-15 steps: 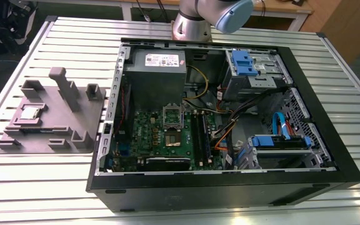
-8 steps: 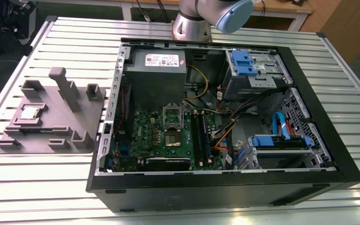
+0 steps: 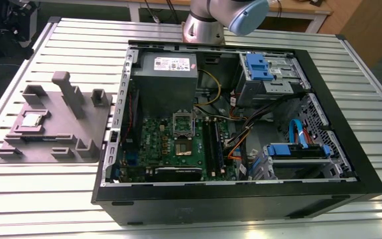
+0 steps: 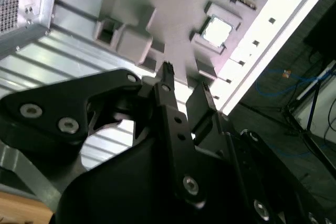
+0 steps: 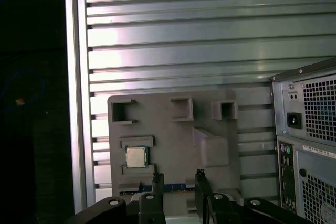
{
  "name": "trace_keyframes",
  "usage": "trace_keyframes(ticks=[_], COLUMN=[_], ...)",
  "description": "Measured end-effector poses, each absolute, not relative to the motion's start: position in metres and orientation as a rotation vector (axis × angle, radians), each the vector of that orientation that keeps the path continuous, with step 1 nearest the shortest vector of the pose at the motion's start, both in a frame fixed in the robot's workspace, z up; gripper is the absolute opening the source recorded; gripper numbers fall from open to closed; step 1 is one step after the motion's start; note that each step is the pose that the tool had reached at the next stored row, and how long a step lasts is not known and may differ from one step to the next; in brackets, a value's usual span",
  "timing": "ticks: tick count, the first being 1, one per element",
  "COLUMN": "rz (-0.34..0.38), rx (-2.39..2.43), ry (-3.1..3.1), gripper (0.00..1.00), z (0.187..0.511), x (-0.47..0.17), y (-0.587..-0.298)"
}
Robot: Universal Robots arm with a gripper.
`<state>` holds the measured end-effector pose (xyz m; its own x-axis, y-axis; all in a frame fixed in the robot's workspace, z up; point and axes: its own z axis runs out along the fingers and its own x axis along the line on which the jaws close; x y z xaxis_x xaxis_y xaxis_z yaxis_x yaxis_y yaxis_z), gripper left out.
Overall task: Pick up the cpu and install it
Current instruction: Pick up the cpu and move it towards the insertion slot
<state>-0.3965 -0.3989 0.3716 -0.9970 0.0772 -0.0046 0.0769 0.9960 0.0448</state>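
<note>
Distance separates the pincer from the cpu. In the first wrist view the two black fingers hang over one edge of the grey holder plate, with a moderate gap between them and nothing inside, so the pincer is open and empty. The cpu lies flat, silver side up, in a shallow pocket of this plate, bordered by low walls on two opposite sides. I judge that the pocket is there to keep the chip straight and in a known position, so that the fingers can come down on its free edges. The plate sits on the slatted metal table at the exterior view's left, just beside the open computer case. The case lies on its side, so the green motherboard faces up and can be reached from above. The socket near the middle of the board shows a dark centre and, as far as I can tell, no chip in it. The pick-up is therefore not yet done and the installing has not started.
</note>
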Motion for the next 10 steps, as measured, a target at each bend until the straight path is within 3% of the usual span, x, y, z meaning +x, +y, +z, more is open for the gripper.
trace_keyframes(ticks=[10], rz=[0.070], rx=[0.120], ry=[3.132], gripper=[0.37], z=[0.371], x=[-0.411], y=[-0.399])
